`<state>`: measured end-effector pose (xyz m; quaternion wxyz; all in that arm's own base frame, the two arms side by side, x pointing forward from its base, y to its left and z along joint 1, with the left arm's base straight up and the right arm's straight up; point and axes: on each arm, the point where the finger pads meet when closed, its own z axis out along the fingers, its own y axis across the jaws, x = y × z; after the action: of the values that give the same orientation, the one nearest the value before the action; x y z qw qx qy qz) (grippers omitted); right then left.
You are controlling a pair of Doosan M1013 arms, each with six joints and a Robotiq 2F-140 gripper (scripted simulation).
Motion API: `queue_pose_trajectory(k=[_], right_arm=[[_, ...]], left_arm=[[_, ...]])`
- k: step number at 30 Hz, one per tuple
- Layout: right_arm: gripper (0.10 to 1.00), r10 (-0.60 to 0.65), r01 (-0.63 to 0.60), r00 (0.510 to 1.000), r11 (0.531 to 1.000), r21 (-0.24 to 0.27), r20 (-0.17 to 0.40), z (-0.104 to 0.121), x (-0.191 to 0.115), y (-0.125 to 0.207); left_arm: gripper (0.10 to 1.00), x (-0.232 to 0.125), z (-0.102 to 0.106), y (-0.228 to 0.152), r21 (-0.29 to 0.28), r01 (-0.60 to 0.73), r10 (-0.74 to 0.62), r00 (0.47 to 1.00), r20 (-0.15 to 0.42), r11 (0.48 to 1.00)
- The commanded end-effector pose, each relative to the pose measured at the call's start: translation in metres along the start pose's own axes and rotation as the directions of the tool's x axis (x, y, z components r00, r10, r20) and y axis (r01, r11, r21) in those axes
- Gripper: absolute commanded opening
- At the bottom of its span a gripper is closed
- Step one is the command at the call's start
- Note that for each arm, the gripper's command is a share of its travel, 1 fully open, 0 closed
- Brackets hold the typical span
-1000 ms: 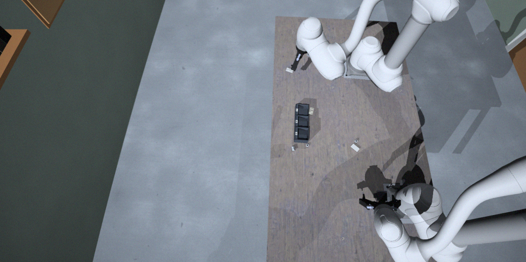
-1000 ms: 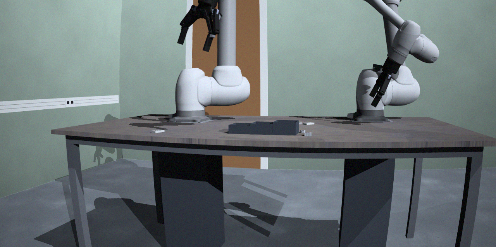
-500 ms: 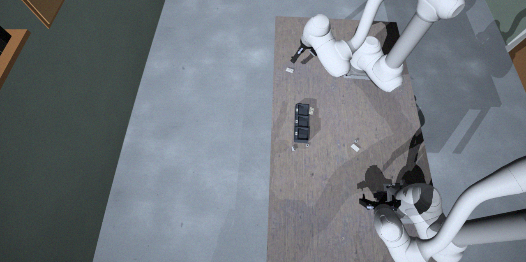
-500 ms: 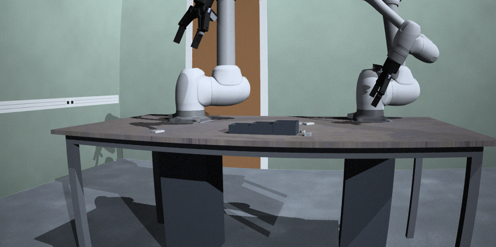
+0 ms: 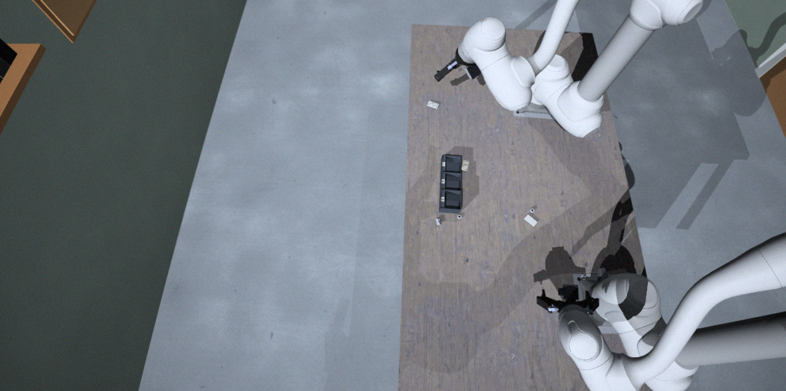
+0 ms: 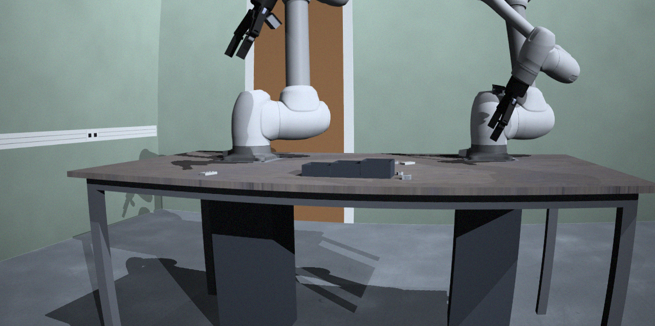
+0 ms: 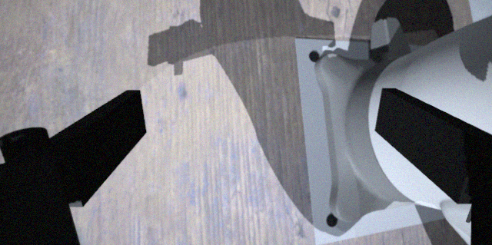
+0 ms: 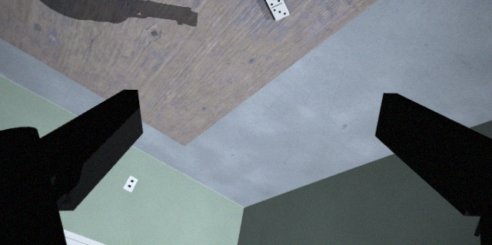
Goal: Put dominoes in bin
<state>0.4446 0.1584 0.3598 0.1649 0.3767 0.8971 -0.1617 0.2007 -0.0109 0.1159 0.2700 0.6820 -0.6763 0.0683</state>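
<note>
Watching from my station, I see the right pincer (image 5: 437,76) (image 6: 234,55) (image 8: 260,113) released above the table (image 5: 483,256) (image 6: 366,185), with the left pincer (image 5: 567,305) (image 6: 494,133) (image 7: 260,110) released too. One spotted domino (image 5: 433,104) (image 6: 208,172) (image 8: 276,4) lies on the table, apart from the row of dark bins (image 5: 450,210) (image 6: 348,169). A second domino (image 5: 465,165) lies just beside the row's end bin, outside it. A plain white tile (image 5: 530,220) (image 6: 407,163) sits well apart from them. The bin labels are too small for me to tell which reads K.
</note>
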Motion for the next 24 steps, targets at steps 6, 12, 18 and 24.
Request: queue_pose_trajectory(k=[6, 12, 18, 24], right_arm=[[1.000, 0.152, -0.151, 0.987, 0.988, -0.018, 0.059, 0.002, -0.015, -0.022], [1.000, 0.267, -0.264, 0.959, 0.964, -0.041, 0.097, 0.003, -0.025, -0.038], [1.000, 0.377, -0.371, 0.917, 0.926, -0.073, 0.130, 0.004, -0.035, -0.054], [1.000, 0.448, -0.437, 0.882, 0.894, -0.099, 0.147, 0.004, -0.041, -0.064]], left_arm=[[1.000, 0.000, 0.000, 0.000, 0.000, 0.000, 0.000, 1.000, 0.000, 1.000], [1.000, 0.000, 0.000, 0.000, 0.000, 0.000, 0.000, 1.000, 0.000, 1.000], [1.000, 0.000, 0.000, 0.000, 0.000, 0.000, 0.000, 1.000, 0.000, 1.000], [1.000, 0.000, 0.000, 0.000, 0.000, 0.000, 0.000, 1.000, 0.000, 1.000]])
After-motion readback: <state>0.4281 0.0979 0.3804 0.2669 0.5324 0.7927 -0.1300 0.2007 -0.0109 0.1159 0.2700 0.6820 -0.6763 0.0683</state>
